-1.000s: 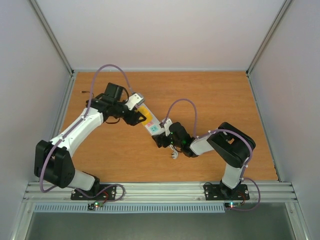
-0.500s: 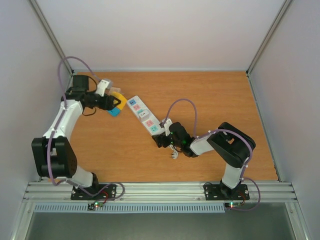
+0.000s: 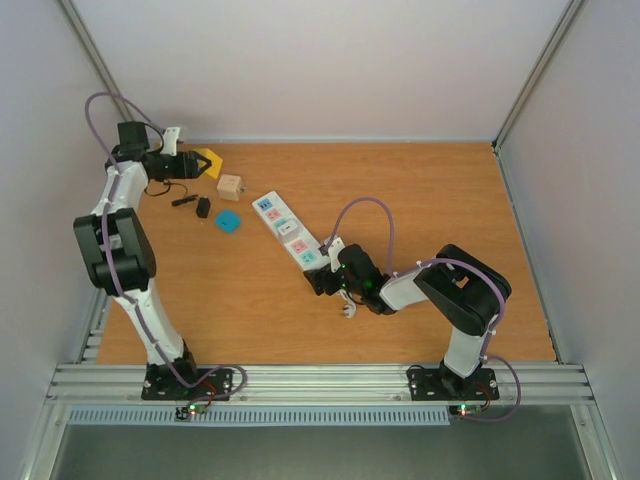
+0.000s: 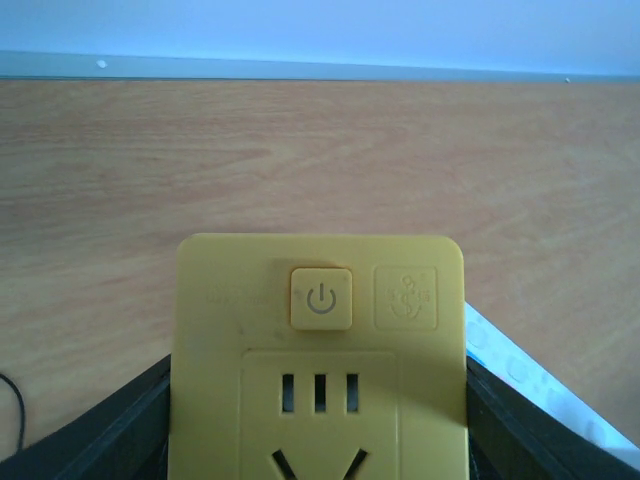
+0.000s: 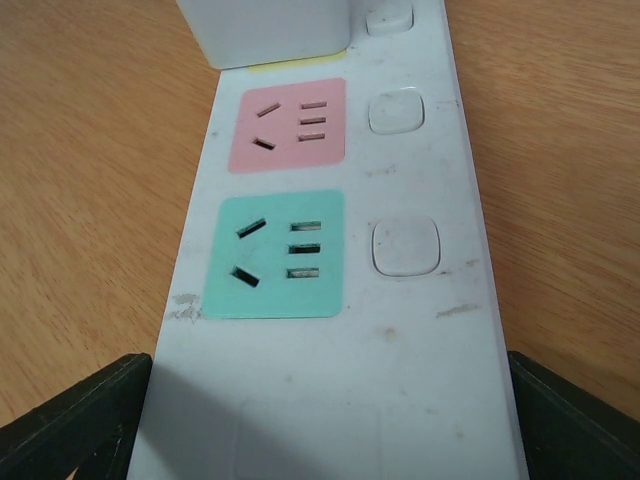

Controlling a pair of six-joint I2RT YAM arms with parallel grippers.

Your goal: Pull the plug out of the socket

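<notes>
The long white rectangular plastic power strip (image 3: pixel 285 228) lies diagonally on the middle of the wooden tabletop (image 3: pixel 420 200). Its near end is clamped between the right fingers (image 5: pixel 70 420), which are spread wide across it. The left fingers (image 4: pixel 110 430) grip a yellow square plastic plug block (image 4: pixel 318 330) at the far left corner, well apart from the strip.

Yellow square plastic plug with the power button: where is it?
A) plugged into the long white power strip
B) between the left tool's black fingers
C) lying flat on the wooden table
B: the left wrist view shows the yellow square plastic plug squeezed between the left tool's black fingers, away from the long white power strip.
</notes>
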